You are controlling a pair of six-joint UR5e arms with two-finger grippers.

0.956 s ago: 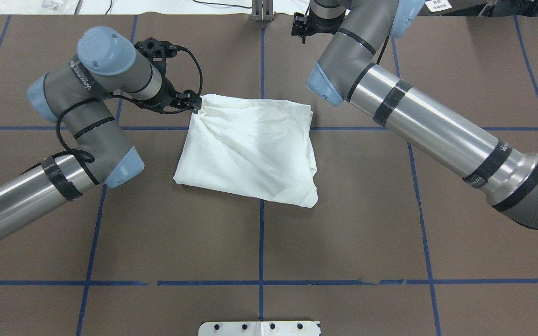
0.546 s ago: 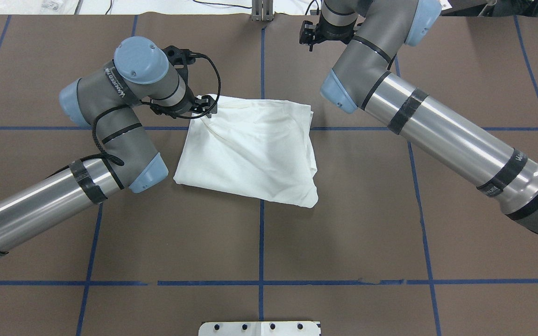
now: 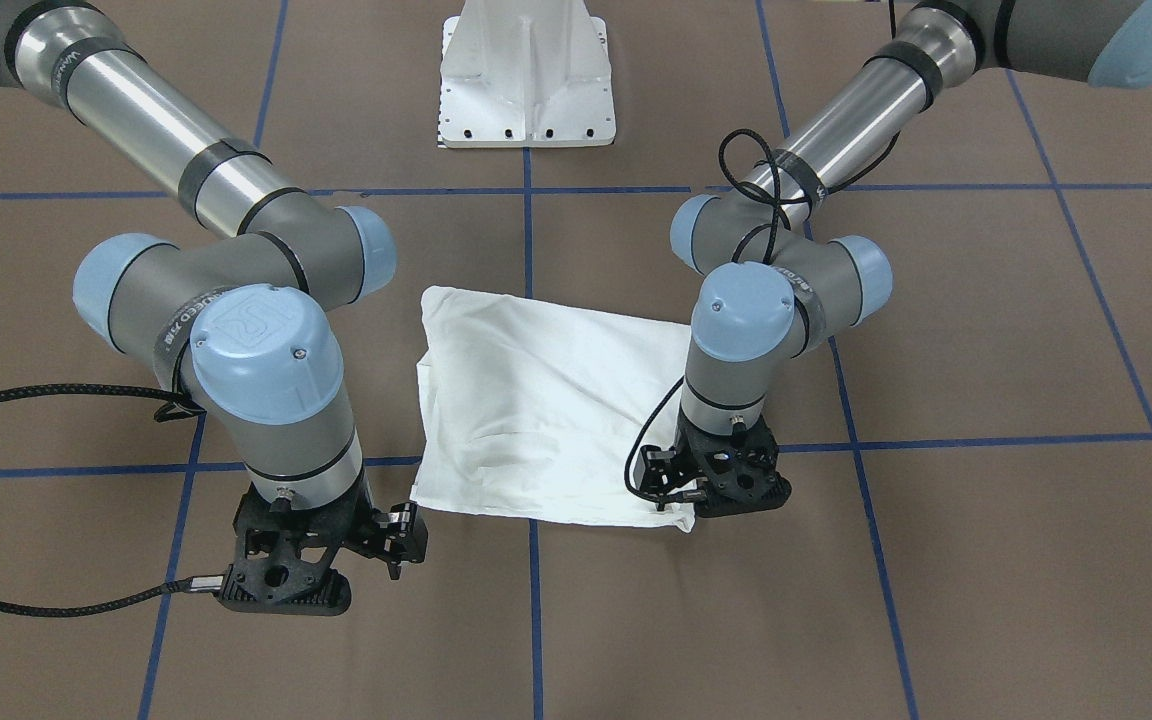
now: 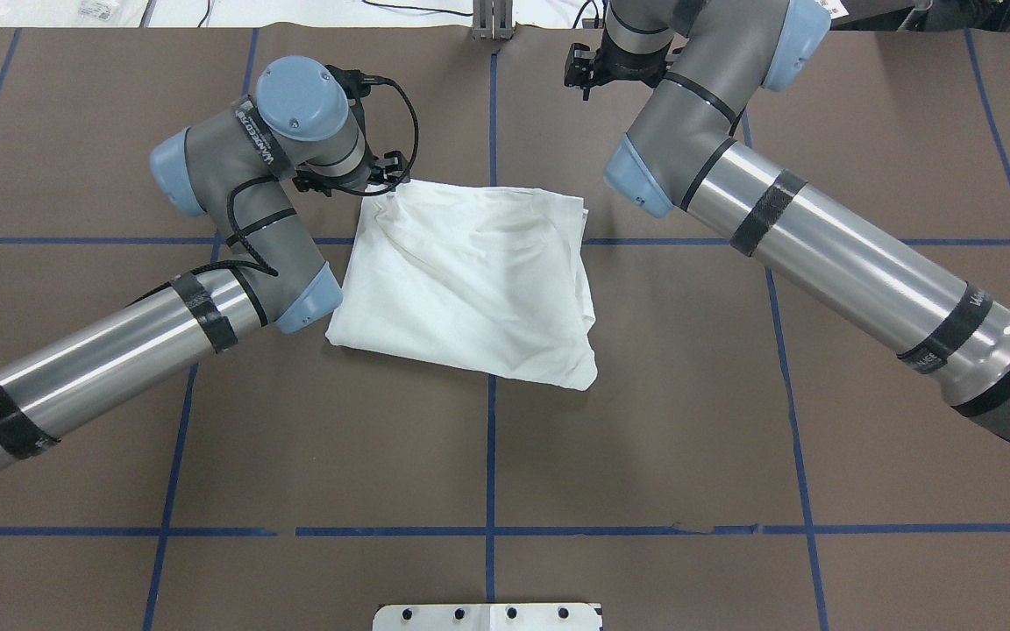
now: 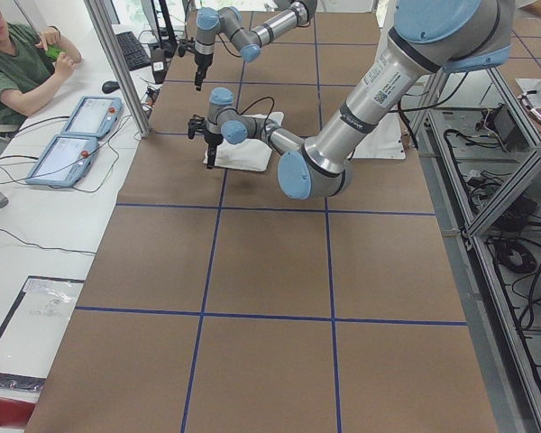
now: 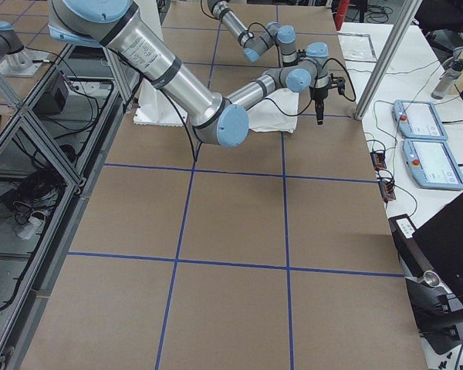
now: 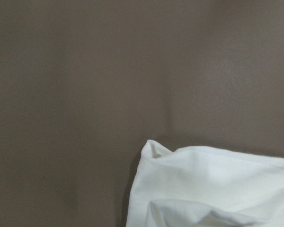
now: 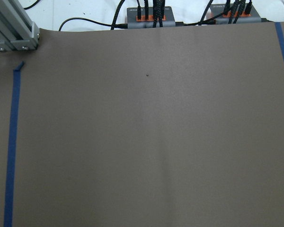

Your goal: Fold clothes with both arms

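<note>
Lying folded into a rough rectangle near the middle of the brown table (image 3: 986,560), the white T-shirt (image 3: 536,400) is crossed under by blue tape lines (image 3: 534,620). The white pedestal base (image 3: 526,90) stands well apart behind it. In this front-facing view the left arm (image 3: 826,140) bends at the elbow with its wrist pointing straight down. The left gripper (image 3: 716,490) sits over the shirt's near corner, and I cannot tell whether its fingers are parted. The right arm (image 3: 156,120) also points its wrist down. The right gripper (image 3: 286,585) is over bare table just beside the other near corner, clear of the cloth.

From overhead, the left gripper (image 4: 373,180) is at the shirt's far left corner. The right gripper (image 4: 597,66) is near the table's far edge, apart from the shirt.

From the left end, a person (image 5: 18,63) sits at a white bench with two control tablets (image 5: 90,117) beyond the table. The near arm's gripper hangs upright at the shirt's edge.

From the right end, the near arm's gripper hangs upright beside the shirt.

The left wrist view shows a puckered shirt corner lying on the brown surface. The right wrist view shows bare table, two tape lines and an aluminium post (image 8: 9,28). Neither view shows fingers, so I cannot tell whether either gripper is parted or closed, or whether the left one is pinching cloth; the right one is not pinching any.
</note>
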